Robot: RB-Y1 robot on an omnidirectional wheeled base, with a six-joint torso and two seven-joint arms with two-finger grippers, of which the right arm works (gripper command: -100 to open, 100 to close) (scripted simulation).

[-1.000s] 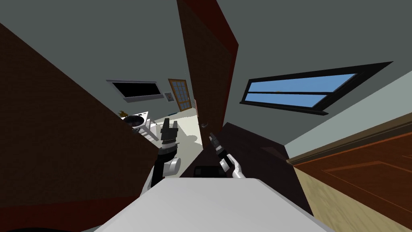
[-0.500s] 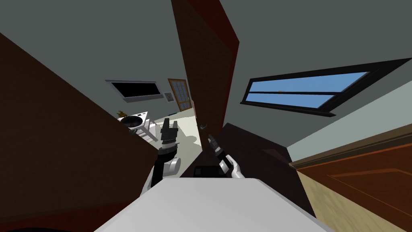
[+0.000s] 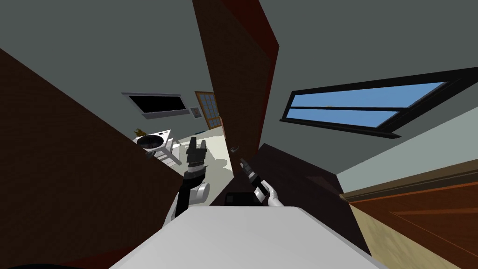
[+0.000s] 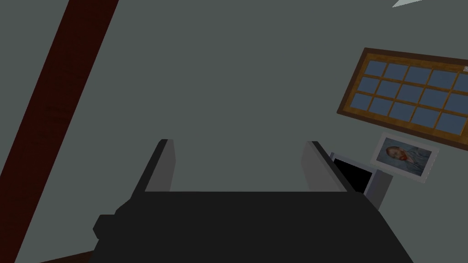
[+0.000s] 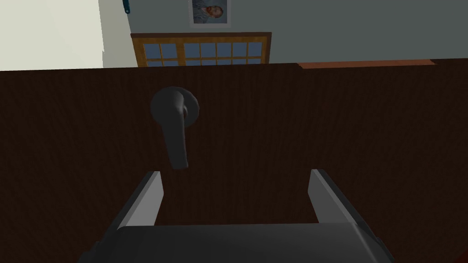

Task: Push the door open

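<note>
Door: dark brown slab dead ahead in the head view, standing ajar. Pale floor shows through the gap beside its free edge.

Handling, my read:
- Rigid hinged panel, probably fairly heavy. It swings and won't flex.
- No grasp needed. Press on the flat face.
- Best contact is on the handle side, far from the hinges, for the most leverage.
- The face looks smooth, so thin blade tips could skate. Keep the push square to the panel, both tips loaded evenly.
- Stay off the lever handle. A blade catching it would twist the hand.

Right gripper is the working one, pointed straight at the door face.
- Its fingers are spread wide with nothing between them.
- Bare panel lies directly ahead of the gap.
- The lever hangs from its round rose, free end pointing back toward the gripper. It stops just short of one fingertip, off the gripper's centre line and apart from it.
- Tips are close to the panel. Can't tell whether they touch it.
- In the head view the gripper sits low on the door, just beside the handle.

Left gripper is raised in the open gap, well apart from the door, fingers apart and empty.

Risk: the free edge swings away as the door opens, so the contact point will drift along the face.
</note>
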